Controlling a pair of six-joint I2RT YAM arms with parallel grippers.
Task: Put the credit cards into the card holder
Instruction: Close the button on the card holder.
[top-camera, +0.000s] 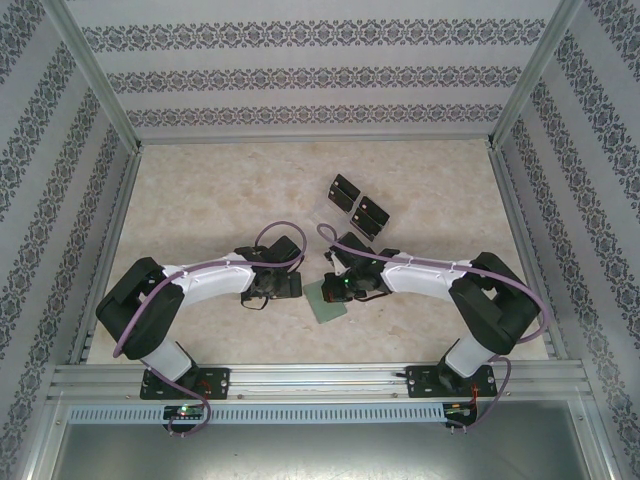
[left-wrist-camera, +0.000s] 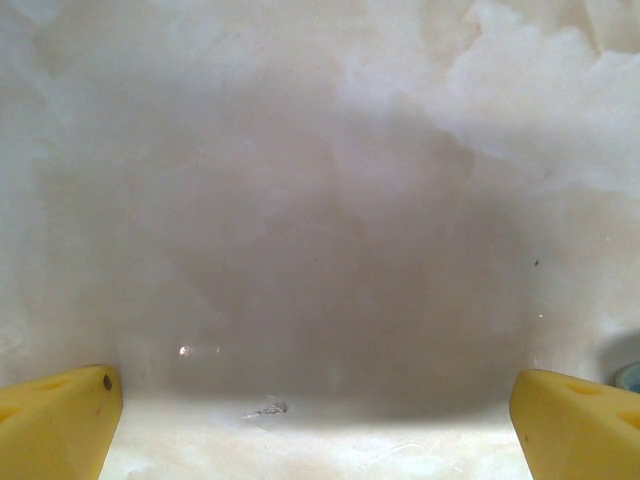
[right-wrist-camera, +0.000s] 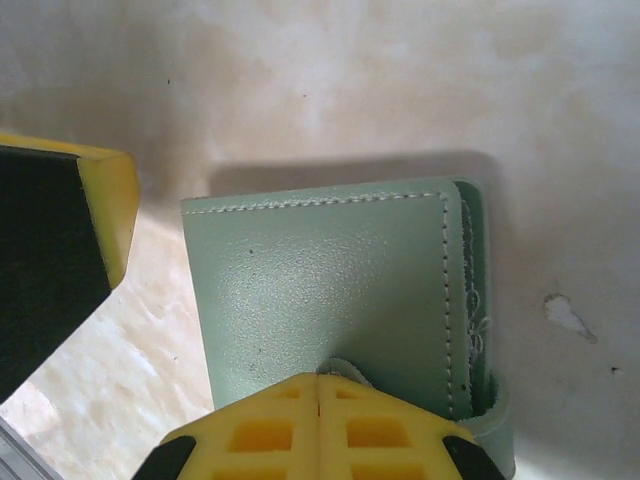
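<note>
The sage-green card holder (right-wrist-camera: 320, 290) lies flat and folded on the table; from above it sits near the front centre (top-camera: 327, 303). My right gripper (right-wrist-camera: 318, 378) is shut at its near edge, with the little pale closing tab (right-wrist-camera: 346, 366) pinched at the fingertips. From above, the right gripper (top-camera: 342, 287) is over the holder's far side. The black credit cards (top-camera: 358, 208) stand in a clear rack further back. My left gripper (left-wrist-camera: 320, 430) is open over bare tabletop, nothing between its yellow fingers (left-wrist-camera: 55, 420); from above, the left gripper (top-camera: 282, 286) is just left of the holder.
A yellow and black finger (right-wrist-camera: 60, 250) of the other gripper stands close to the holder's left side. Patterned walls and aluminium posts (top-camera: 95, 80) enclose the marbled table (top-camera: 200, 200). A metal rail (top-camera: 320, 378) runs along the near edge.
</note>
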